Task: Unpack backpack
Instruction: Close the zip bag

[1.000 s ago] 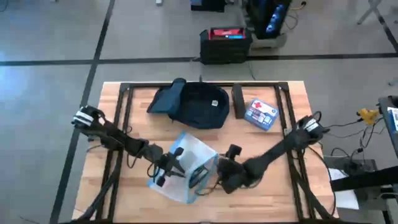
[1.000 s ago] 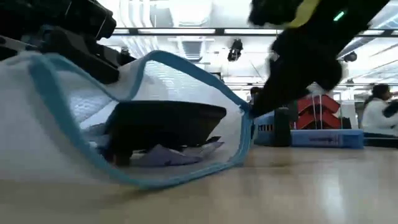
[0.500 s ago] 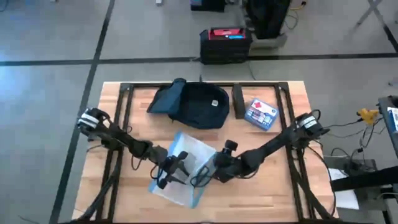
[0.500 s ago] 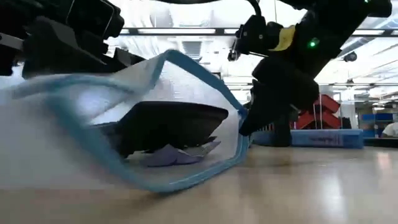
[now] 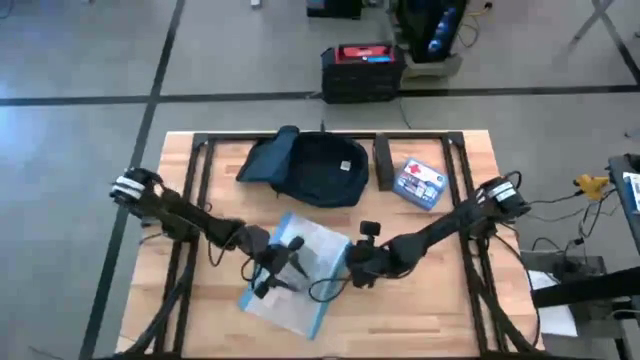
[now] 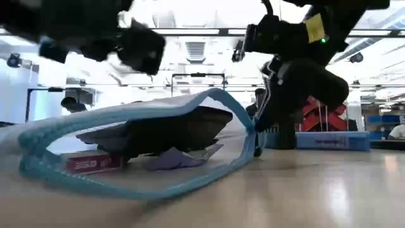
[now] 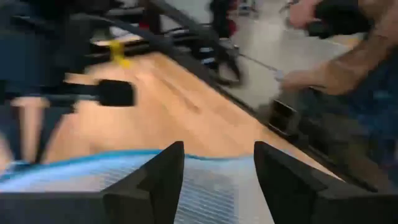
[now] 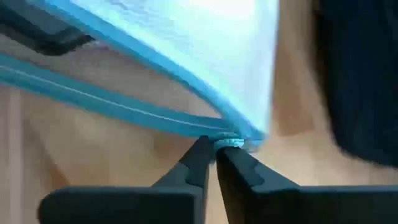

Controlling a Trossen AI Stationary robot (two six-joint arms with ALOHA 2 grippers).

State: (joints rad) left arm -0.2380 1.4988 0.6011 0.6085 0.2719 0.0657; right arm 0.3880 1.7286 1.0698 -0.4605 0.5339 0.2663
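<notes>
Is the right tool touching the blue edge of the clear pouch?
Touching. The right wrist view shows the right tool shut, pinching the blue-trimmed corner of the clear pouch between its fingertips, with no gap.

Backpack (image 5: 318, 168): dark navy all over, with one small light patch; the table (image 5: 455, 310) under it is pale wood with a black frame. Clear pouch (image 5: 296, 272): whitish see-through mesh edged in light blue, showing through it a black object (image 6: 161, 128), a pale lilac scrap (image 6: 174, 158) and a small pink-red box (image 6: 87, 163). Small box (image 5: 419, 183) beside the backpack: blue and white with a red mark.
</notes>
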